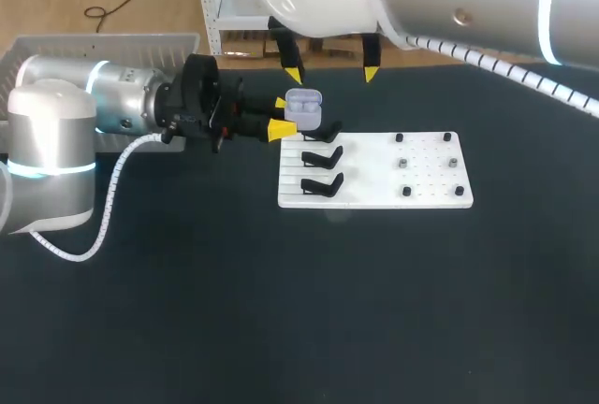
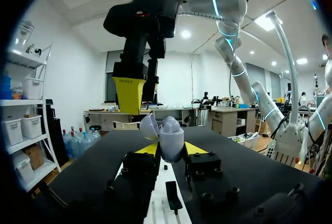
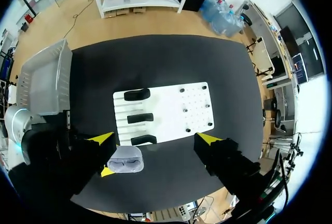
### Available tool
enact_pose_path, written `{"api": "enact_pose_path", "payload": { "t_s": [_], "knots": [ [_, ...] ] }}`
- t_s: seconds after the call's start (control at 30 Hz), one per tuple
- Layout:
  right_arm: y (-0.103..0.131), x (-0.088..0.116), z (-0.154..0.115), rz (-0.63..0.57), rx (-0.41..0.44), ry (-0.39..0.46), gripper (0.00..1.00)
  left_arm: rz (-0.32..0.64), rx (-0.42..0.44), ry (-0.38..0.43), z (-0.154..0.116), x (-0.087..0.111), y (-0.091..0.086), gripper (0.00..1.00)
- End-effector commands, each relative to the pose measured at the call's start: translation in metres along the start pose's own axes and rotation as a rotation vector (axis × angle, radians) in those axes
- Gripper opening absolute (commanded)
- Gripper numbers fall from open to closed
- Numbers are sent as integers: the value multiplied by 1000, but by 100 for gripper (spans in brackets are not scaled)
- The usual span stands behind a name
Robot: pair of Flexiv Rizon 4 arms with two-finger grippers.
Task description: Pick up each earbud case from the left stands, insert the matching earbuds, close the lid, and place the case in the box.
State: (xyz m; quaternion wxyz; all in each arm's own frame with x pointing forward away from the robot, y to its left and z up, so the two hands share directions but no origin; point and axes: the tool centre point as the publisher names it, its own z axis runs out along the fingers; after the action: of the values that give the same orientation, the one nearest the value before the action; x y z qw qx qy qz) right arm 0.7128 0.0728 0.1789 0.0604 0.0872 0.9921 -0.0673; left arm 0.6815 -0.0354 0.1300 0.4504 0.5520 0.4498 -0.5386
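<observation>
The left arm comes in low from the left, its wrist level with the table. The left gripper (image 1: 281, 116) points sideways toward the white flat board (image 1: 426, 178). In the left wrist view its yellow fingertips (image 2: 194, 148) press from both sides on the pale rounded earbud case (image 2: 171, 140), whose lid stands open. The case is just beside the farthest of the three black stands (image 1: 323, 155) on the board's left half. Whether it touches that stand cannot be told.

The right arm reaches in from the upper right and hangs above the case. The right gripper (image 1: 331, 74) points down with its fingers spread wide and nothing between them.

The board lies mid-table, well apart from the near edge of the black table (image 1: 299, 329). The grey plastic box (image 1: 103, 47) sits at the far left corner, behind the left arm. The small dark and grey pieces (image 1: 452, 163) on the board's right half are too small to tell apart.
</observation>
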Motion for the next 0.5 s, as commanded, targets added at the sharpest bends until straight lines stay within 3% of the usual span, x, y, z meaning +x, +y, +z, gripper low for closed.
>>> {"api": "enact_pose_path", "payload": {
  "t_s": [0.03, 0.5],
  "knots": [
    [1, 1, 4, 1, -1, 1, 100, 3, -5, -1, 0, 0, -2, 0],
    [-3, 8, 15, 2, 7, 46, 100, 3, -5, -1, 0, 0, -2, 0]
  ]
}}
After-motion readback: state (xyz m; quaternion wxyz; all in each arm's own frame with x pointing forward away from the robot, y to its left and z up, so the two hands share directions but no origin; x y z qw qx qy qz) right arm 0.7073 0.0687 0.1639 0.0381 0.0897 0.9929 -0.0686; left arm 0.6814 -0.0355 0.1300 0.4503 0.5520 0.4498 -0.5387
